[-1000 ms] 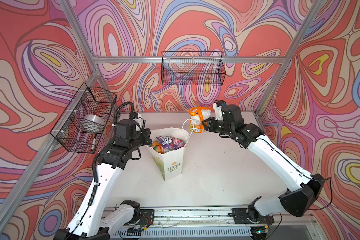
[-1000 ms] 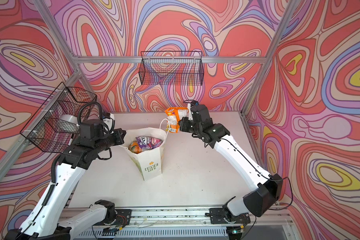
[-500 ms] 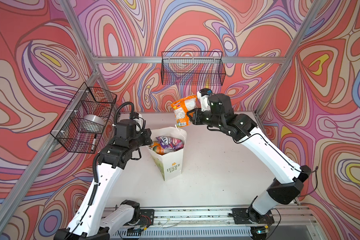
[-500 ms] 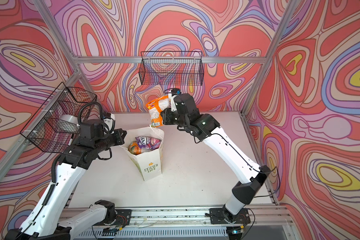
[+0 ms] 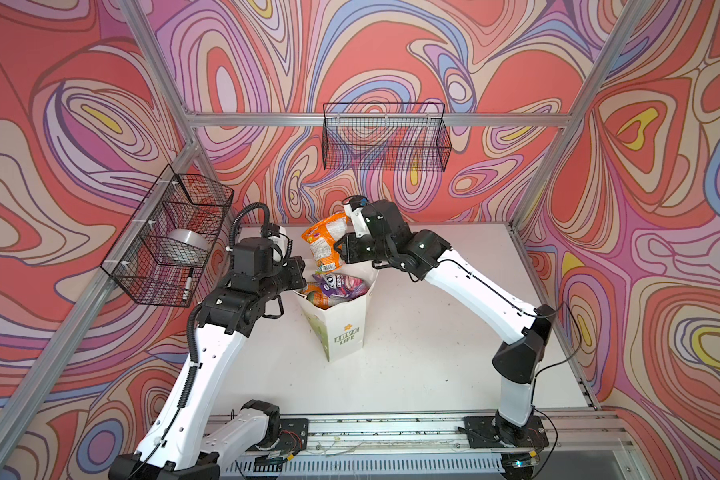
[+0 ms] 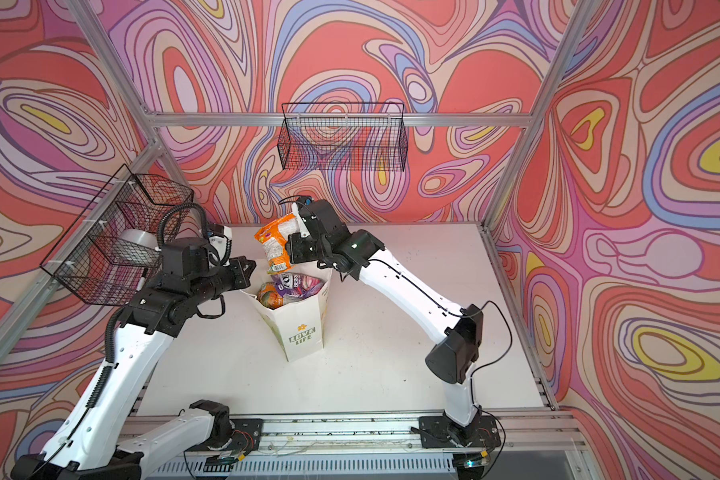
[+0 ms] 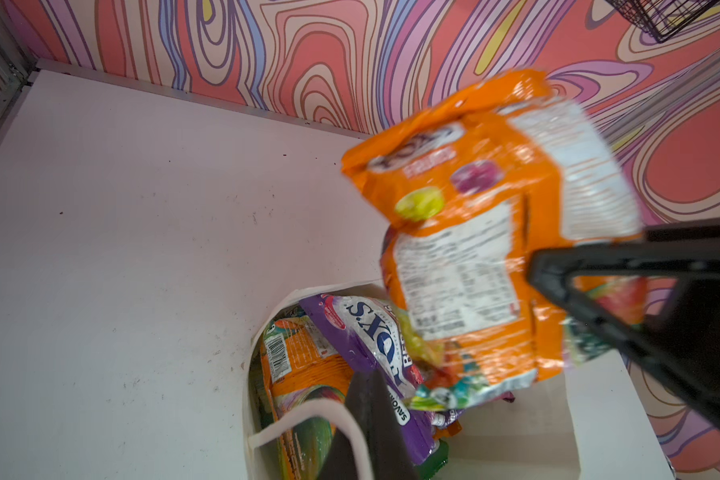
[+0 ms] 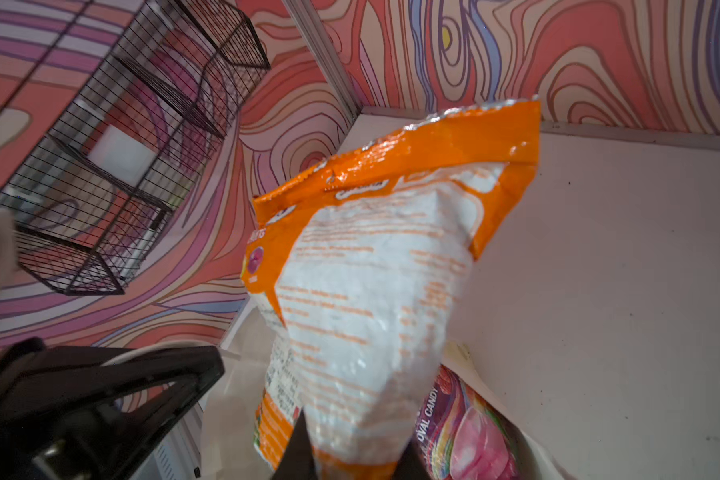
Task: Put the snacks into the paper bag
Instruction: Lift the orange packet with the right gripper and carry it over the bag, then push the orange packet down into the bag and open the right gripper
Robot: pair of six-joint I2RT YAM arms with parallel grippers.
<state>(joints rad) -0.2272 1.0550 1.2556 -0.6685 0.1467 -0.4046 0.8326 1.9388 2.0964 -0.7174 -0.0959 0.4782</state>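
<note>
One orange pouch (image 5: pixel 323 243) left, seemingly
The right gripper (image 5: pixel 340 253) pinches it above the paper bag (image 5: pixel 344 332) of snacks (image 5: pixel 337 286); left gripper (image 5: pixel 300 276) closed.

An orange snack pouch (image 5: pixel 323 245) hangs tilted over the upright white paper bag (image 5: pixel 341 332); a purple pouch (image 5: pixel 338 285) and seemingly others lie inside.

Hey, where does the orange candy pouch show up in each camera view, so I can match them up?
In a top view: the orange pouch sits near the centre, slightly left, just above the paper bag.
In a top view: left of centre, just above the paper bag.
Left wrist view: upper right, blurred.
Right wrist view: centre, filling much of the picture.
Shared landmark: the paper bag's open mouth, just below the pouch.
</note>
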